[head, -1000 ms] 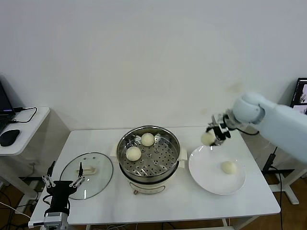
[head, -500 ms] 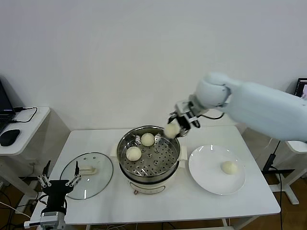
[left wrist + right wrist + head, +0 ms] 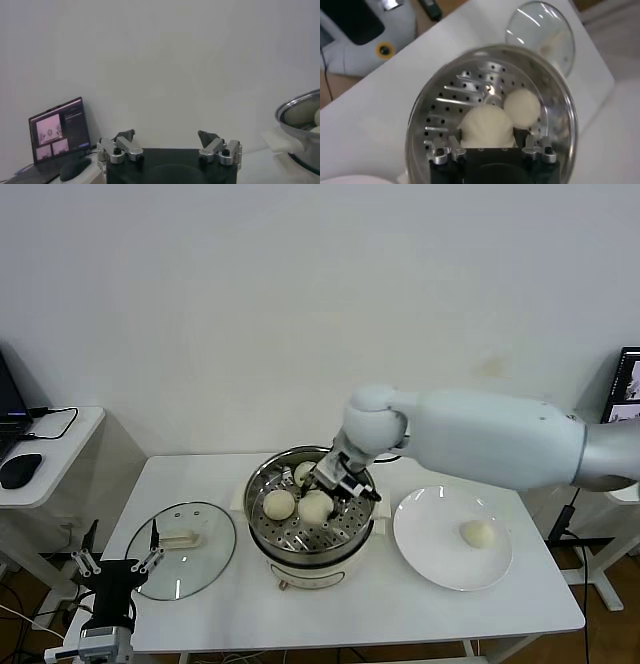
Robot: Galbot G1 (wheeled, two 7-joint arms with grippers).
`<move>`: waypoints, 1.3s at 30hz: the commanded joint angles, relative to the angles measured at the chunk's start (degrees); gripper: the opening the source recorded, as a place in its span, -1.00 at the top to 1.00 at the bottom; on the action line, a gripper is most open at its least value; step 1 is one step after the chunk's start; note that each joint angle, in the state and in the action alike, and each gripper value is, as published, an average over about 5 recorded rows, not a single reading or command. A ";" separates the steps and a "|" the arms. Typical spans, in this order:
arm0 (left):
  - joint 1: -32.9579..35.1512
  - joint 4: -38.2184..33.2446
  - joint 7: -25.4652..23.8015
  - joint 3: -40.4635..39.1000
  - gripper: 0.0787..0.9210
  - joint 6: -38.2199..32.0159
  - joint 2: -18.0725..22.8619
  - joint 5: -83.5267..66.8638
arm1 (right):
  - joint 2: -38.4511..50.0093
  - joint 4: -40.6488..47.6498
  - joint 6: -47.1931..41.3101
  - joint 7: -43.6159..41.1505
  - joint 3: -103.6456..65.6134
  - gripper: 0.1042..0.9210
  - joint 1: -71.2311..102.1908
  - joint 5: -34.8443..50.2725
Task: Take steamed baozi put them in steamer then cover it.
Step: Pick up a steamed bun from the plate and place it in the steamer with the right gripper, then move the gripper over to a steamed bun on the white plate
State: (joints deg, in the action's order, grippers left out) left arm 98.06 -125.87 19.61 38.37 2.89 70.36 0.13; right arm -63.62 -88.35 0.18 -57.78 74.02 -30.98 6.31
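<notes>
My right gripper [image 3: 330, 489] is down inside the steel steamer [image 3: 335, 534], shut on a creamy-white baozi [image 3: 316, 506] at the perforated floor. In the right wrist view the held baozi [image 3: 487, 127] fills the space between the jaws of the right gripper [image 3: 487, 145], beside another baozi [image 3: 522, 107]. Two more buns lie in the steamer, one at its left [image 3: 278, 504] and one at the back [image 3: 305, 474], partly hidden by the gripper. One baozi [image 3: 477, 533] lies on the white plate [image 3: 440, 569]. The glass cover [image 3: 205, 564] lies flat left of the steamer. My left gripper [image 3: 112, 564] is open near the table's front left corner.
The steamer stands in a cream-white pot base [image 3: 310, 569] at the table's middle. A side desk at the far left carries a mouse [image 3: 20, 470] and a laptop [image 3: 57, 130]. In the left wrist view the left gripper [image 3: 166, 136] points level at the wall, with the steamer [image 3: 295, 110] off to one side.
My right arm has carried the baozi from above the plate leftwards over the steamer's rim and down to its floor. The left gripper has drifted slightly to the left.
</notes>
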 commanded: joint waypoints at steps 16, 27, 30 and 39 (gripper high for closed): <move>-0.55 0.65 0.02 -0.31 -0.77 -0.42 0.20 0.18 | -3.42 3.88 8.36 0.19 1.28 -0.65 2.13 -7.24; -1.09 0.26 -0.46 -0.20 -0.77 -0.16 -1.46 0.08 | 10.36 0.43 -12.55 -5.41 -6.73 -0.76 -3.41 5.66; -1.23 0.16 -0.60 -0.36 -0.77 -0.12 -2.00 0.06 | 16.71 -1.83 -18.46 -5.81 -8.48 -0.76 -3.27 6.52; -2.06 0.27 -0.87 -2.24 -0.77 0.09 -3.13 0.21 | 37.54 -5.39 -18.82 -7.48 -12.79 -0.76 5.08 -2.68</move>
State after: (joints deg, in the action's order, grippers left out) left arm 96.15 -125.76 18.74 36.82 2.97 67.65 0.27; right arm -42.76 -90.89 -12.94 -63.61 65.38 -30.01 6.57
